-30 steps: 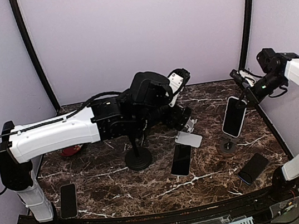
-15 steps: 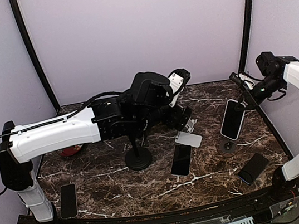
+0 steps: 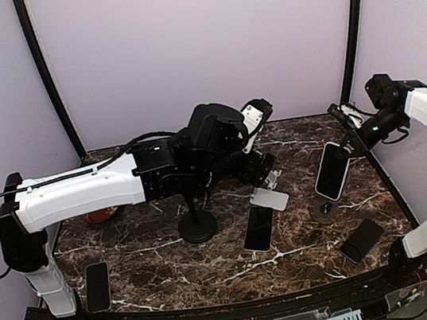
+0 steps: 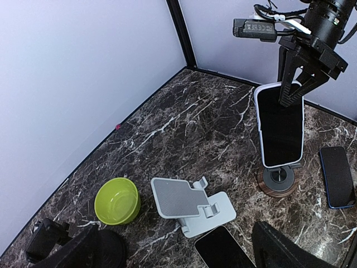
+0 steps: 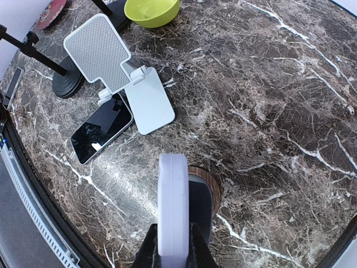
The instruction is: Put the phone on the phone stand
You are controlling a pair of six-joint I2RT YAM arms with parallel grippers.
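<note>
Right hand (image 4: 294,89) is clamped on the top edge of the white-cased phone (image 4: 280,125), pinching it from above. The phone is standing upright with its dark screen facing the middle of the bench (image 3: 309,262). Its bottom end is sitting at the cradle of the phone stand (image 4: 277,181), the one with the round wooden base, over at about 3 o'clock on the bench in the top view.

Left hand (image 3: 261,167) is spread wide open with nothing in it, hanging over the middle of the bench. Right under it is a white folding stand (image 4: 187,204), with a black phone (image 3: 259,228) lying flat at its 6 o'clock. A green bowl (image 4: 116,201) sits just beside the folding stand. Another dark phone (image 3: 361,240) lies flat at about 5 o'clock from the wooden stand.
</note>
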